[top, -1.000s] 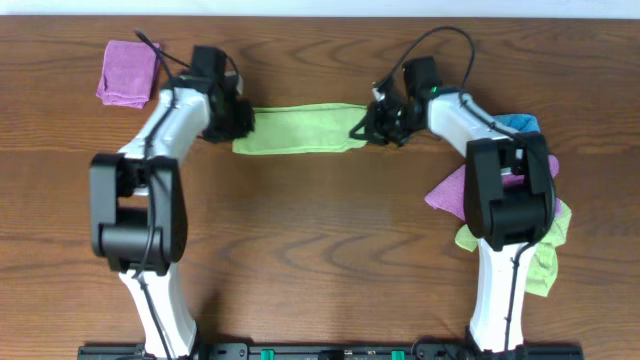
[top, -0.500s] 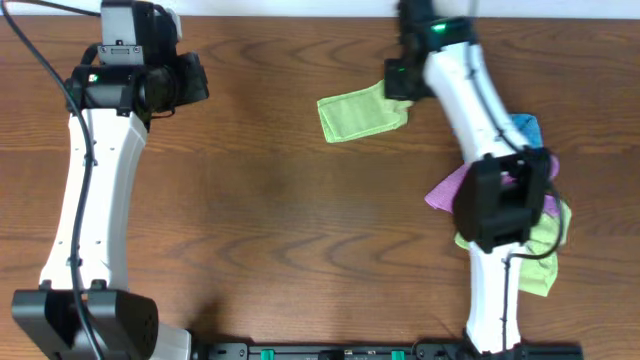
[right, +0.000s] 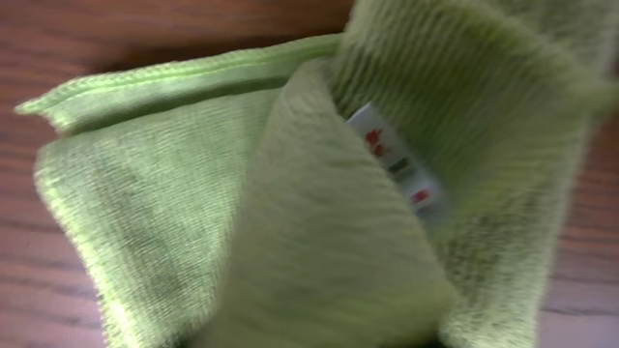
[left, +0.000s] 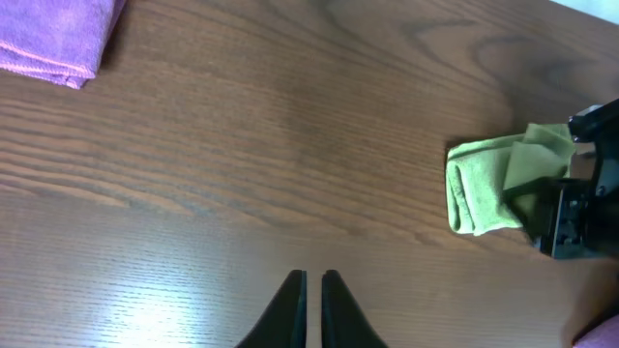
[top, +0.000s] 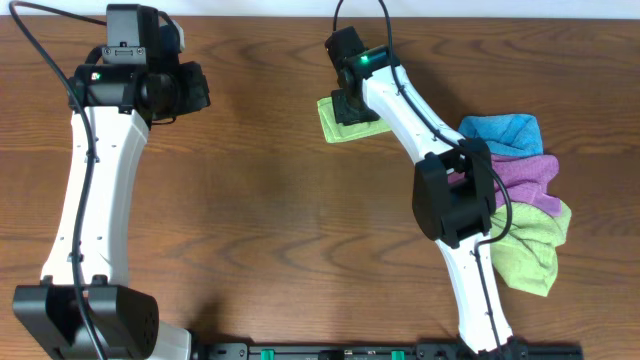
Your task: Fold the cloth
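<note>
The lime-green cloth (top: 333, 122) lies folded into a small bundle at the back middle of the table. It also shows in the left wrist view (left: 488, 184). In the right wrist view the cloth (right: 145, 222) fills the frame, its white tag (right: 397, 164) showing between folds. My right gripper (top: 352, 106) sits on top of the cloth; a flap rises up into its jaws, which the cloth hides. My left gripper (left: 311, 282) is shut and empty, held above bare table to the left of the cloth, at the back left in the overhead view (top: 193, 88).
A folded purple cloth (left: 53, 34) lies at the back left. A pile of blue (top: 503, 130), purple (top: 528, 172) and lime-green (top: 525, 250) cloths lies at the right, beside the right arm's base.
The left gripper let go of the cloth and drew away to the left. The right gripper carried its end leftward over the cloth, which went from a long strip to a small bundle.
</note>
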Controlling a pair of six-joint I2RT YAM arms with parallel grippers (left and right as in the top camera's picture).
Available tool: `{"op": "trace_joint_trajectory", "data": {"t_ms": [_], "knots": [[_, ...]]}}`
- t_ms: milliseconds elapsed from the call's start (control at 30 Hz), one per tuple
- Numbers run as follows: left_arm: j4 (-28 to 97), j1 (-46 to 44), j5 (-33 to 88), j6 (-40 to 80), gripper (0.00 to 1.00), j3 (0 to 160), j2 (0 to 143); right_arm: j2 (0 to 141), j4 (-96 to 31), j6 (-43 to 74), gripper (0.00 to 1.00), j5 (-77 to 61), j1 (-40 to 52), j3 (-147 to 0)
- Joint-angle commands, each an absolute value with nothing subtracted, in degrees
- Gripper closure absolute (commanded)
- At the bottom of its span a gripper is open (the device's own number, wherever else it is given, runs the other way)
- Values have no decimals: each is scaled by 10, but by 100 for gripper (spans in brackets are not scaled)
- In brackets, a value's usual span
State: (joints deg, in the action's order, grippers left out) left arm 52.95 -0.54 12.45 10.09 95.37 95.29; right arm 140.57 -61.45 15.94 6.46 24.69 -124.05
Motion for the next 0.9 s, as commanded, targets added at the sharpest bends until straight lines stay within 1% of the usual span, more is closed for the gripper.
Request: {"op": "trace_joint_trajectory", "data": {"t_ms": [0, 33, 67, 133, 200, 233, 300, 333, 367, 400, 433, 467, 500, 533, 600, 633, 667, 700, 733, 767, 800, 867], "knots": [[531, -3, 114, 92, 88, 950, 955, 1403, -609, 136, 30, -52, 262, -1245], [529, -3, 110, 92, 85, 949, 957, 1403, -606, 136, 29, -103, 263, -1247], [527, -3, 109, 92, 83, 949, 959, 1403, -603, 136, 31, -143, 264, -1251], [524, -3, 110, 92, 81, 949, 964, 1403, -595, 136, 39, -185, 263, -1257], [520, -3, 110, 93, 75, 949, 971, 1401, -601, 136, 51, -185, 258, -1266], [518, -3, 110, 93, 69, 949, 977, 1401, -608, 135, 55, -185, 252, -1275], [514, -4, 120, 93, 63, 949, 991, 1399, -629, 135, 51, -185, 240, -1303], [511, -4, 140, 92, 60, 949, 1001, 1399, -645, 131, 51, -185, 232, -1326], [504, -6, 165, 92, 56, 949, 1016, 1397, -665, 127, 48, -184, 221, -1357], [495, -8, 188, 92, 51, 949, 1032, 1396, -686, 121, 48, -183, 212, -1386], [484, -11, 215, 92, 46, 949, 1053, 1395, -707, 114, 52, -178, 201, -1416], [476, -15, 235, 92, 43, 949, 1068, 1395, -721, 115, 61, -167, 195, -1434], [466, -21, 258, 93, 42, 949, 1086, 1395, -736, 115, 82, -150, 187, -1453], [456, -27, 275, 93, 42, 949, 1102, 1395, -750, 115, 98, -125, 178, -1466], [432, -43, 302, 98, 40, 949, 1139, 1395, -767, 119, 99, -92, 163, -1473], [415, -52, 316, 104, 37, 949, 1159, 1395, -775, 119, 99, -88, 152, -1473], [396, -64, 332, 109, 32, 949, 1180, 1397, -778, 119, 99, -88, 141, -1468], [373, -76, 346, 116, 24, 949, 1199, 1398, -777, 119, 98, -88, 129, -1458], [355, -86, 355, 125, 20, 949, 1214, 1398, -773, 121, 99, -90, 118, -1448], [331, -99, 361, 137, 10, 949, 1232, 1398, -765, 126, 99, -97, 105, -1432], [312, -109, 361, 151, 2, 949, 1244, 1398, -757, 128, 99, -101, 95, -1418], [272, -125, 372, 168, 3, 949, 1260, 1398, -735, 128, 99, -117, 80, -1387]]}}
